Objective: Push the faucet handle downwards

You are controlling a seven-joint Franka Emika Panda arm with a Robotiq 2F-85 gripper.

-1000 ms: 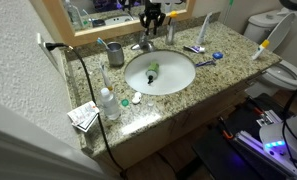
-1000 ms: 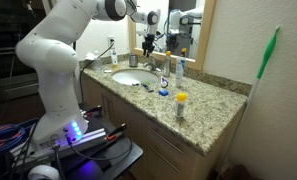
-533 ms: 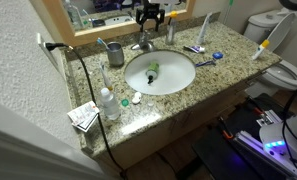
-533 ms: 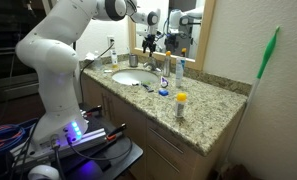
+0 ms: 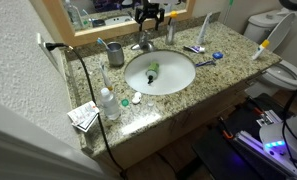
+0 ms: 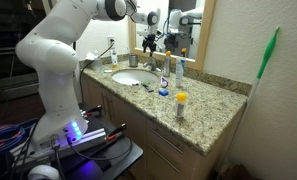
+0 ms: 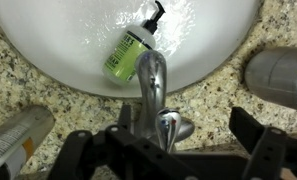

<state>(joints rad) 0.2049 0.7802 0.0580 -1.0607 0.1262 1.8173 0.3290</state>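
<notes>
**A:** Against the frame one second back, the gripper [image 5: 148,16] sits a touch higher and closer to the mirror [image 5: 108,12]. Nothing on the counter [image 5: 223,75] has shifted.

**B:** Jaws?

**A:** Wide apart and holding nothing. In the wrist view the fingers [image 7: 88,152] stand either side of the faucet handle [image 7: 168,127], and no contact shows.

**B:** Where is the handle?

**A:** It tops the short faucet at the back rim of the basin [image 5: 178,82], right under the gripper. The spout [image 7: 151,80] reaches out over the bowl.

**B:** Progress?

**A:** My judgement: lined up above the lever, push not yet started. I cannot read the lever's tilt from here. What is left is to come down, touch the lever and press it down.

**B:** Anything in the way?

**A:** A grey metal cup [image 7: 280,72] stands near the faucet on one side and a silver canister [image 7: 18,140] on the other, so there is little room for open fingers. The green soap bottle [image 7: 126,52] lies in the bowl, clear of the lever. The mirror frame is close behind the wrist.
</notes>
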